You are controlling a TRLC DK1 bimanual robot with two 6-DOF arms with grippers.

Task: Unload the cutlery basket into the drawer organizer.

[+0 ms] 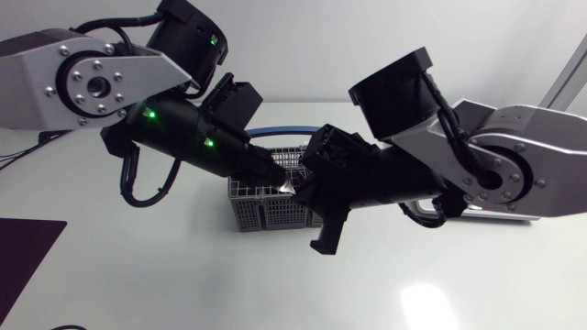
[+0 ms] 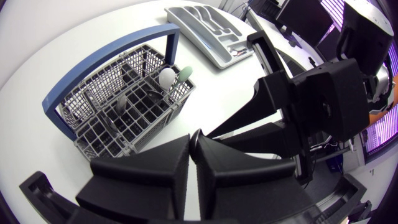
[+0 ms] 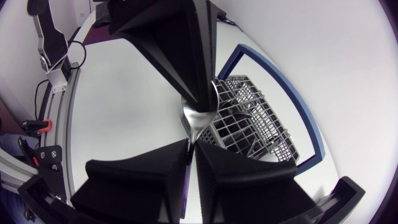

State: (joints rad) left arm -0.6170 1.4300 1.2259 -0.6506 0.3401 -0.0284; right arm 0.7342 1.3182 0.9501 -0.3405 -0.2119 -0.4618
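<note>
Cutlery basket on table, both claws above it.
Left claw clamps spoon; spoon handle at right claw, whose grip I can't tell. Drawer organizer apart from basket.

The left arm comes in from the left and slopes down toward the middle. Its tool is closed on a spoon, fingers pressed almost flat together. The right arm comes in from the right, its forearm running in to the middle. Its tool has its fingers drawn together to a thin slit. The two tools face each other tip to tip, nearly meeting.
</note>
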